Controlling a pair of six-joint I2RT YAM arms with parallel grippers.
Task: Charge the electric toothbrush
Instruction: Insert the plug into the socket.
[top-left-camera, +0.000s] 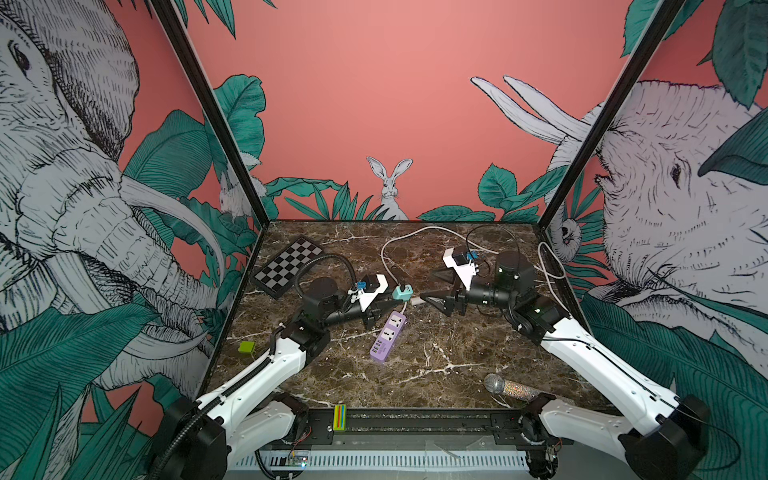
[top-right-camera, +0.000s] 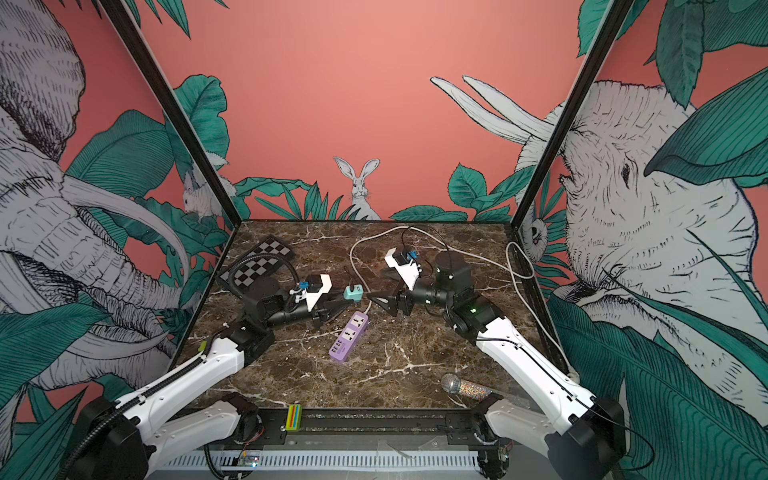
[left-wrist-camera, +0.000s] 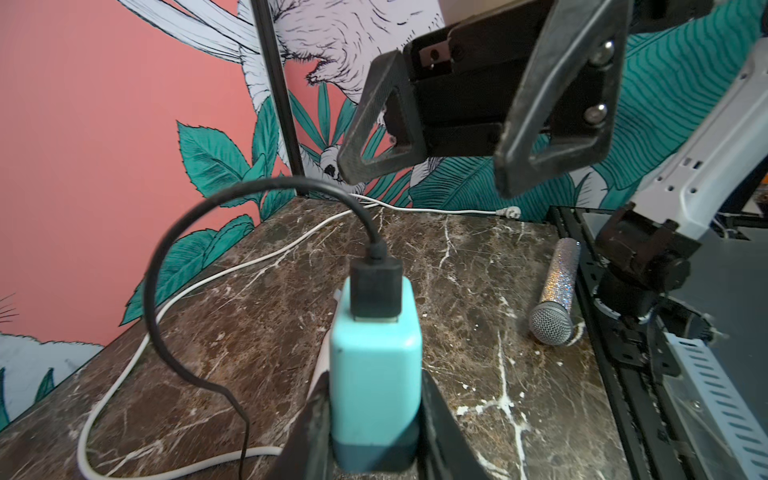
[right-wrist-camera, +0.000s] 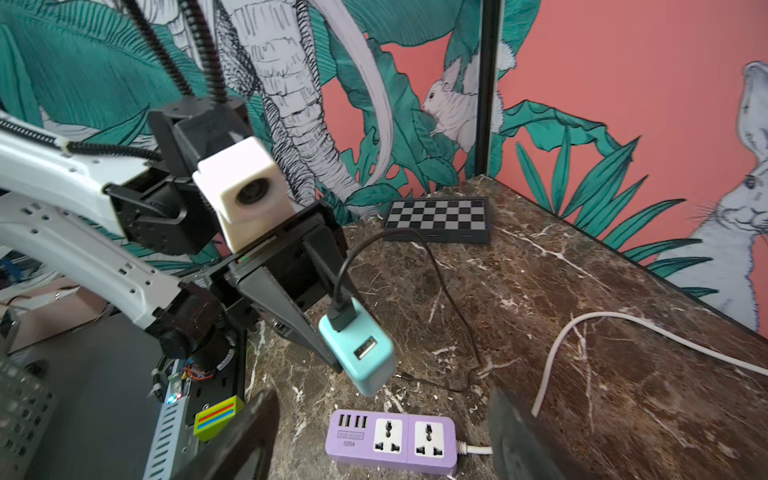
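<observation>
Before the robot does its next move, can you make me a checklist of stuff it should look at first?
1. Left gripper holding the teal plastic charger block: ok, its jaws clamp the block's sides.
2. Black cable plugged into the block: ok.
3. Cable's other end joined to something: not ok, it seems to lie loose on the brown marble table.
4. Right gripper free to help: ok, open and empty.
5. Purple rectangular power strip has room: ok, both sockets are empty.
6. Electric toothbrush found: cannot tell, no view shows one clearly.
</observation>
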